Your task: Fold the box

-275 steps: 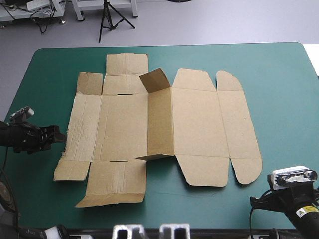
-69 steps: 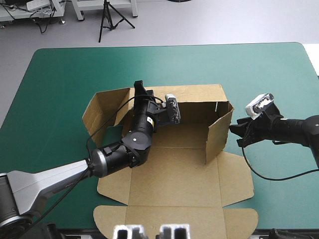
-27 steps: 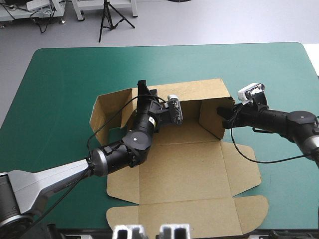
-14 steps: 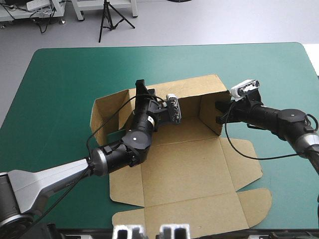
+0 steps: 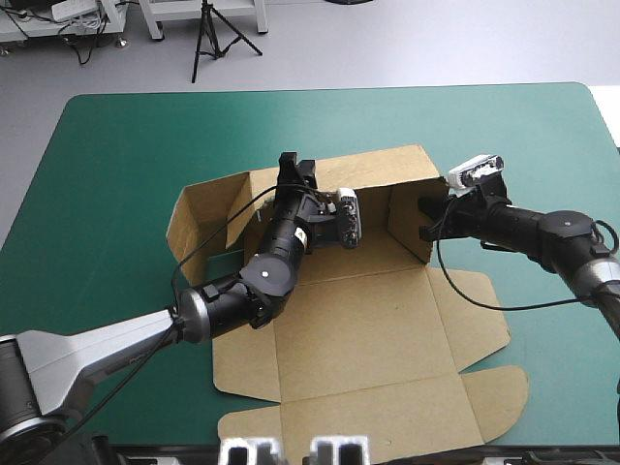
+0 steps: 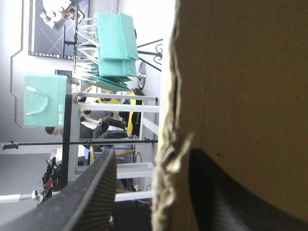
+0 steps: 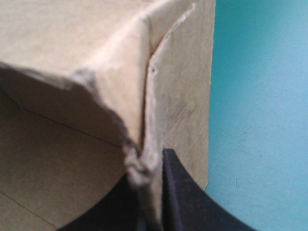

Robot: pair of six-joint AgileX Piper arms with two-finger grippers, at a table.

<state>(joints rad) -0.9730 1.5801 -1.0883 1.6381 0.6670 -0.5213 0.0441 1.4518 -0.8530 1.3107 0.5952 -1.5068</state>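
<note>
Slid rightward along the back wall of the box (image 5: 358,320), left gripper (image 5: 298,163) straddles its rim, unclamped; right gripper (image 5: 424,218) pinches the adjoining side wall.

No legible text, brand or number in any view, small sticker (image 5: 302,235) on left arm (image 5: 242,291) too tiny to read

Left tool (image 6: 153,159) spread, right tool (image 7: 150,166) pinched.
</note>
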